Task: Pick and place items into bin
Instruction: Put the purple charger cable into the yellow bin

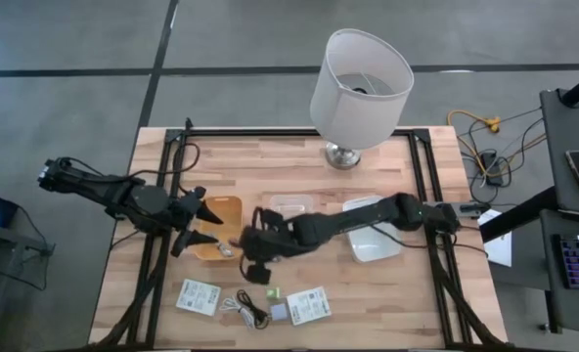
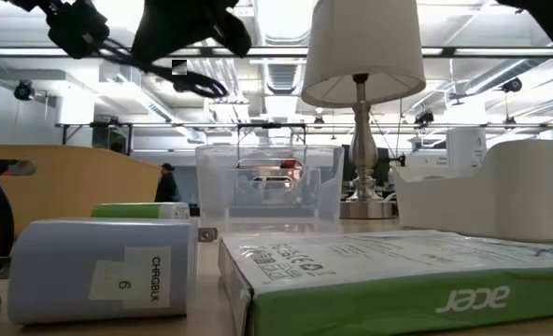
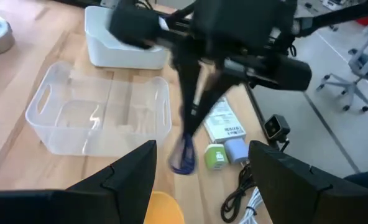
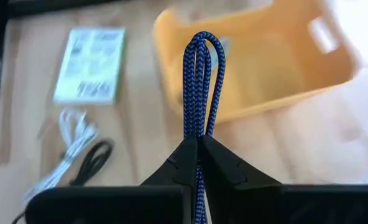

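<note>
Right gripper [image 4: 198,144]: fingers pressed together on a blue braided cable [image 4: 201,81], whose doubled loop stands up past the fingertips in the right wrist view. In the high view this gripper [image 1: 243,245] sits at centre frame, just right of the orange bin [image 1: 218,229], above the table [image 1: 289,156]. The left wrist view shows the same cable [image 3: 185,155] hanging in a loop below the right arm's fingers, clear of the wood.

Left gripper [image 1: 194,223]: at centre left of the high view, over the left edge of the orange bin, fingers [image 3: 128,177] spread wide and holding nothing.

Items on the table, lower centre of the high view: one flat white packet with green print [image 1: 199,296] at lower left, a second such packet [image 1: 309,304] to its right, and coiled white and black cables [image 1: 247,309] between them. A small green cube [image 1: 273,293] and a grey-blue cube [image 1: 280,312] lie just left of the second packet.

Other containers: a clear plastic bin [image 1: 291,207] at centre and a white bin [image 1: 371,233] right of it, under the right arm. A white lamp [image 1: 359,88] stands at the upper centre edge of the table.
</note>
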Available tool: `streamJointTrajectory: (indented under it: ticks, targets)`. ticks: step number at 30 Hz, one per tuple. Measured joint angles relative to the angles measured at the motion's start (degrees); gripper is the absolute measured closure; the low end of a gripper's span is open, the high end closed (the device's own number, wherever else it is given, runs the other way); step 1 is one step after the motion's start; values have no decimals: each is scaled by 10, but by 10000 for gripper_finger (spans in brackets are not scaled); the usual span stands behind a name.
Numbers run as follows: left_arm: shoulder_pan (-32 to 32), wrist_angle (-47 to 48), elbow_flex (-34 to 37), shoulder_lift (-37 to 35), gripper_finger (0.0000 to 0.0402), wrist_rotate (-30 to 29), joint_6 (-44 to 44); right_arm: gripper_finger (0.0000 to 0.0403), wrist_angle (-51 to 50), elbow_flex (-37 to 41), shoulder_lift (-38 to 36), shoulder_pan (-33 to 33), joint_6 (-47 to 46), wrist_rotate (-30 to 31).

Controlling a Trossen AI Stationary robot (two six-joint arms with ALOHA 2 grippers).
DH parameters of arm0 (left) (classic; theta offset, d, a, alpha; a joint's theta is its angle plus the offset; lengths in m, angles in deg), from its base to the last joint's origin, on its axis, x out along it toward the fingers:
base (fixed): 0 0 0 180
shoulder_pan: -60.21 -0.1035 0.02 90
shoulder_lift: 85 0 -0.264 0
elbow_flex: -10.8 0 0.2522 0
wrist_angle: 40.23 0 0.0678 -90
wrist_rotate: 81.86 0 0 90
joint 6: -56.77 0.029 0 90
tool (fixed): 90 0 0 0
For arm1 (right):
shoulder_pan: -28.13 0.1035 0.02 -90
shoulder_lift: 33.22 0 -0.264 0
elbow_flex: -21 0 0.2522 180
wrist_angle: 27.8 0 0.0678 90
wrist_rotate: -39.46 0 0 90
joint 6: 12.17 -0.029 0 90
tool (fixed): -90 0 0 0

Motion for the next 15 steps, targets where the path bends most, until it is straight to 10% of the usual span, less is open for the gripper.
streamJointTrajectory:
  ticks: [15]
  targets:
    - [0,43,3,31,161,-18,107,395,57,-20,1,-39,40,-13]
